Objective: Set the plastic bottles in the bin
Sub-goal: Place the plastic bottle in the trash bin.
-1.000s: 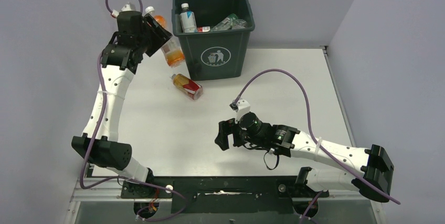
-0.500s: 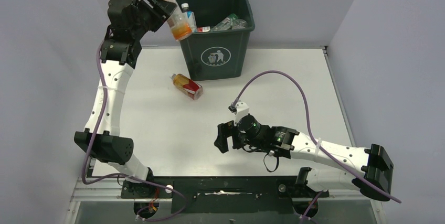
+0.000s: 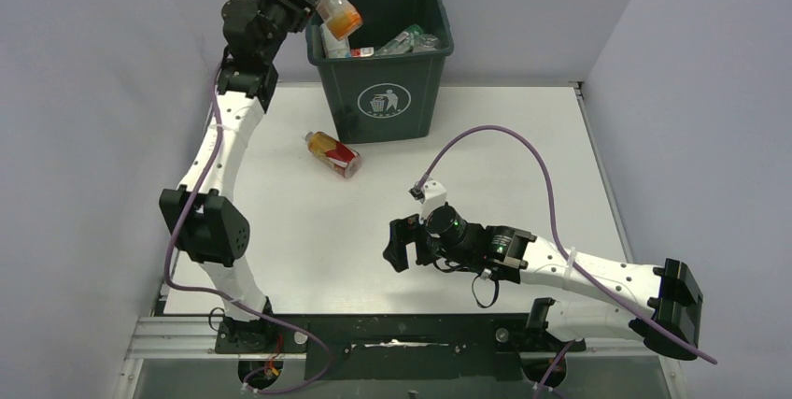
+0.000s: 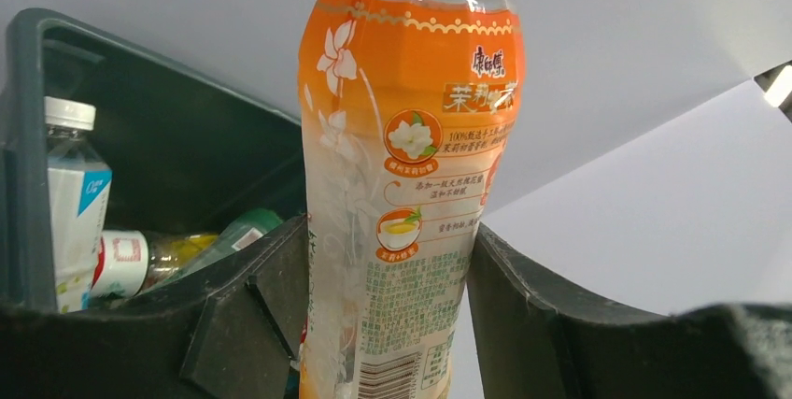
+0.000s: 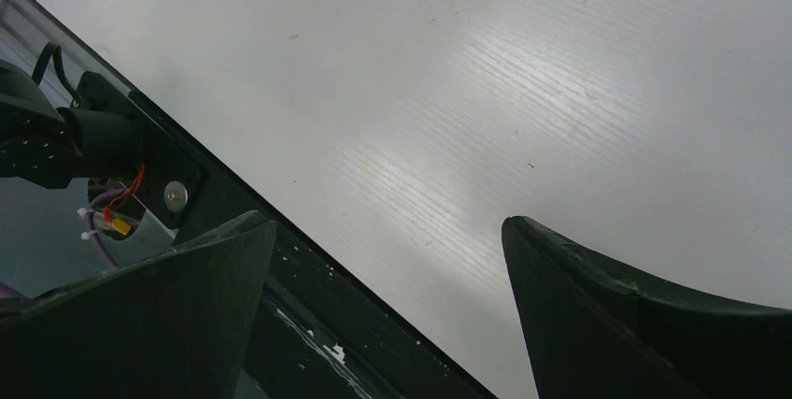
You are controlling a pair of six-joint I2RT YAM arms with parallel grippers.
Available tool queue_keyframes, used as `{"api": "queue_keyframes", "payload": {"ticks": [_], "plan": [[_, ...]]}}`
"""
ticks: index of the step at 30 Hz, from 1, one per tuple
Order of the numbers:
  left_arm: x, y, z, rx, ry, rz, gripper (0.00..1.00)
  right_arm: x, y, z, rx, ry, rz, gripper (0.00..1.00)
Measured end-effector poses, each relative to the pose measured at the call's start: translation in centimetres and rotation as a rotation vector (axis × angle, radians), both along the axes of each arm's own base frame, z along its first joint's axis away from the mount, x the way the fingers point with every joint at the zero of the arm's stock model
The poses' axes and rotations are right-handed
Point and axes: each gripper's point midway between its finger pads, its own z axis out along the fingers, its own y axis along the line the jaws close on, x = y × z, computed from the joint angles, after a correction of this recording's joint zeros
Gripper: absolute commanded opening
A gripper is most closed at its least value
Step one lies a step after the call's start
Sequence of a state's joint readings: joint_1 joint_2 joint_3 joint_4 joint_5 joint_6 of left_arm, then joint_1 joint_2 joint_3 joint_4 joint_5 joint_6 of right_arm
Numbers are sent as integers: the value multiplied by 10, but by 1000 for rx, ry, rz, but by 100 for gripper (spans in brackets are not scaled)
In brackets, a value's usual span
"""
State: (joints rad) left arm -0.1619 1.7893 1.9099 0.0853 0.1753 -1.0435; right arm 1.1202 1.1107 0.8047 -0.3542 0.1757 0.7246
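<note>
Orange-label bottle (image 4: 411,137), jasmine flowers and Chinese script: clamped in left gripper (image 4: 388,306), raised near bin (image 3: 420,91) bearing white disposal symbol. Right gripper (image 5: 389,223): jaws spread wide, empty.

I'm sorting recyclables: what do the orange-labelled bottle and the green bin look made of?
The orange-labelled bottle: likely thin clear plastic, glossy; the wall above its printed film label is see-through with bright highlights. The bin: probably rigid moulded plastic, dark green, dull sheen; even colour, thick rim, white symbol printed on front.
</note>
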Motion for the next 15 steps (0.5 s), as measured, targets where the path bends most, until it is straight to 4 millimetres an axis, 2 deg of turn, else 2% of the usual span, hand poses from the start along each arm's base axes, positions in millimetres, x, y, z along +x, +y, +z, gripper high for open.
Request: {"api": "queue_keyframes", "payload": {"ticks": [4,11,13,15], "plan": [[17,-13,-12,-15,-18,-3,58,0,0,0,1,-1,0,98],[50,-47,-47,58,4,-32,73,0,-2,0,3,0,-10,98],[57,-55,-53,87,12,-44,81,0,-2,1,7,0,-13,98],[62,-62,-54,115,8,-53,82,0,-2,2,10,-1,-14,98]]}}
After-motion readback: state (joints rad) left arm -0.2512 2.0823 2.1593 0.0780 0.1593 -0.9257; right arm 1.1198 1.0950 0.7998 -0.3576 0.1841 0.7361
